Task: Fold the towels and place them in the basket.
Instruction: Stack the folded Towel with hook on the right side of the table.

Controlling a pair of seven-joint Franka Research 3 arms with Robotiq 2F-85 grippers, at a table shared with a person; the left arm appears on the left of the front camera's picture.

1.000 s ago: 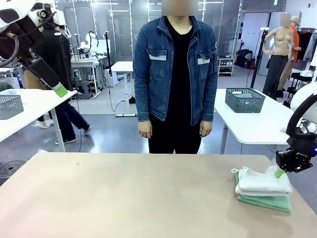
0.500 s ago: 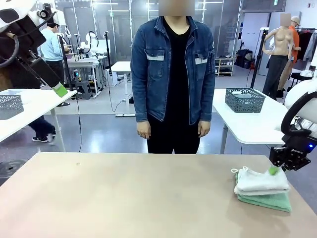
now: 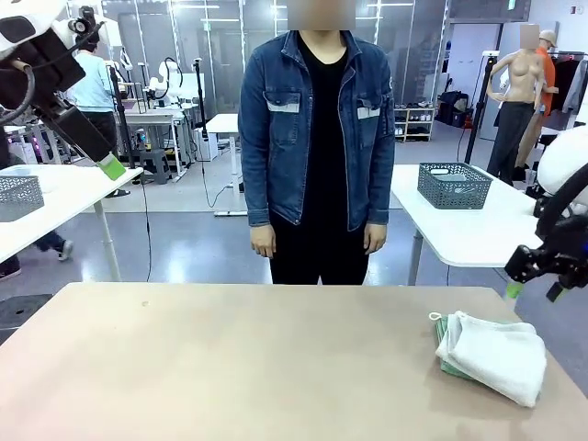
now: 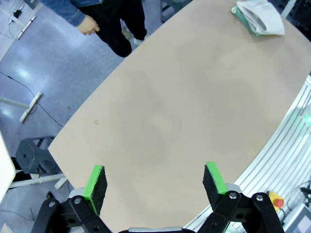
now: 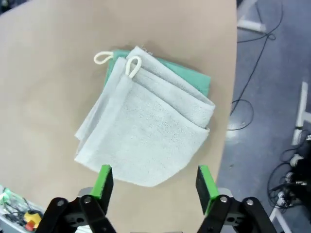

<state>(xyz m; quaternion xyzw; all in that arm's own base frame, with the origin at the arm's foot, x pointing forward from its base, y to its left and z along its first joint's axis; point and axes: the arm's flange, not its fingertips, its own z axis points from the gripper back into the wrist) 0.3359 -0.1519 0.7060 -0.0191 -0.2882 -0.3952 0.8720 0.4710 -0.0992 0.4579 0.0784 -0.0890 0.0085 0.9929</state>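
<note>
The big tan table (image 3: 230,367) is bare apart from one small pile near the robot's right corner. Across it stands a person in a denim jacket (image 3: 317,119), arms hanging, hands (image 3: 263,242) idle.

The left gripper (image 4: 154,180) hangs high above the table with its jaws spread wide and nothing between them. The right gripper (image 5: 154,183) hovers over the pile, lifted clear of it, jaws just as wide and empty.

The towels (image 5: 146,131) lie stacked: an off-white one (image 3: 491,354) on top, folded loosely and sagging over a mint green one (image 5: 194,77) that peeks out beneath. Two small white loop tags (image 5: 132,65) stick out at one corner. A dark mesh basket (image 3: 455,184) sits on a white side table behind, well apart from the pile.

These look light, soft and floppy; a pinch will gather the cloth rather than lift it flat, and the fold may fall open. I'd take hold at a folded edge or corner, through both layers, not the loop.
</note>
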